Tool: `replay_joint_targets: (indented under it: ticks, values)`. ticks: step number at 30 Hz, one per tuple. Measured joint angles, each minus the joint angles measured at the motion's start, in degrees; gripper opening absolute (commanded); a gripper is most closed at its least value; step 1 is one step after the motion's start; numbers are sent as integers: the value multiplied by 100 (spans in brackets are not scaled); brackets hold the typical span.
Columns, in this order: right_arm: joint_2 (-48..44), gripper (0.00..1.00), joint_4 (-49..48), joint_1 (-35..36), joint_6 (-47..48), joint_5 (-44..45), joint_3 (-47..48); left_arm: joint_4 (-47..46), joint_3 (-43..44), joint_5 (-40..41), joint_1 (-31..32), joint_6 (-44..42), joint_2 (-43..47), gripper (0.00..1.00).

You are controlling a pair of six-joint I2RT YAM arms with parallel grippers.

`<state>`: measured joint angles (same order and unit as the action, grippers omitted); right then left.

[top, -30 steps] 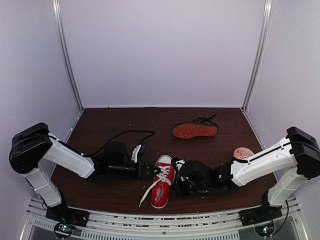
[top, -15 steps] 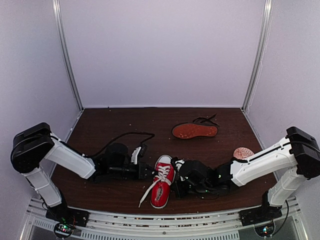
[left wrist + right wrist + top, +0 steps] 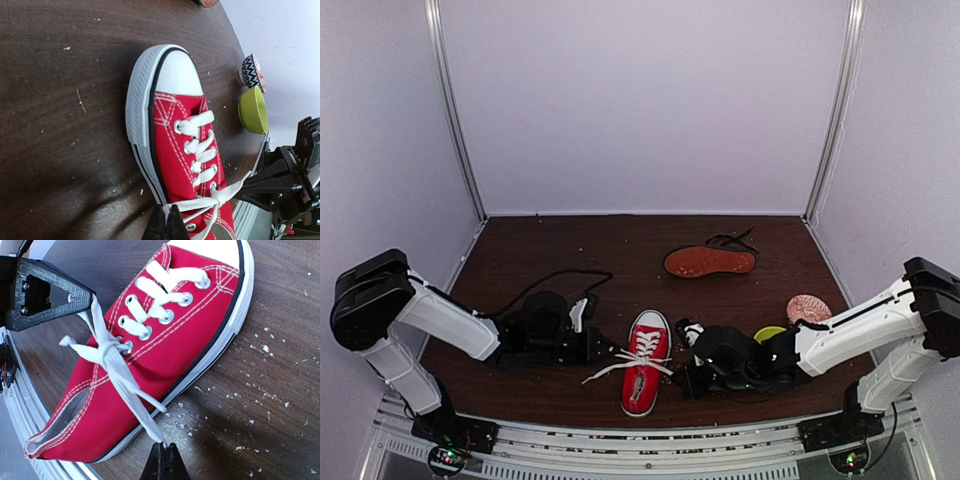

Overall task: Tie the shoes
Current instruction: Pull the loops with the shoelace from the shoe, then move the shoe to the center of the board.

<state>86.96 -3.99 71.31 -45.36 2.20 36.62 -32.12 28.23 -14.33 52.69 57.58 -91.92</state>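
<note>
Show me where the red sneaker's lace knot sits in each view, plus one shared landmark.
Top external: lace knot low centre on the red sneaker, white laces stretched sideways.
Left wrist: lace knot bottom right.
Right wrist: lace knot left of centre.
Shared landmark: the sneaker's white toe cap.

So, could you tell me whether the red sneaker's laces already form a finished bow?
No, the white laces on the red sneaker make a bow, but its loops are still being pulled tight.

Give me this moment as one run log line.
left claw: shut on lace; right claw: shut on lace; red sneaker: bow formed, loops being pulled tight; black shoe: sole showing
</note>
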Motion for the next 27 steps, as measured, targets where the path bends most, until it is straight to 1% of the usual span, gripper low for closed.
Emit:
replay_joint_targets:
  ticks: [27]
  values:
    - [-348,0,-1110,-9,-457,-146,-809,361,-203,26,-234,151,354,0]
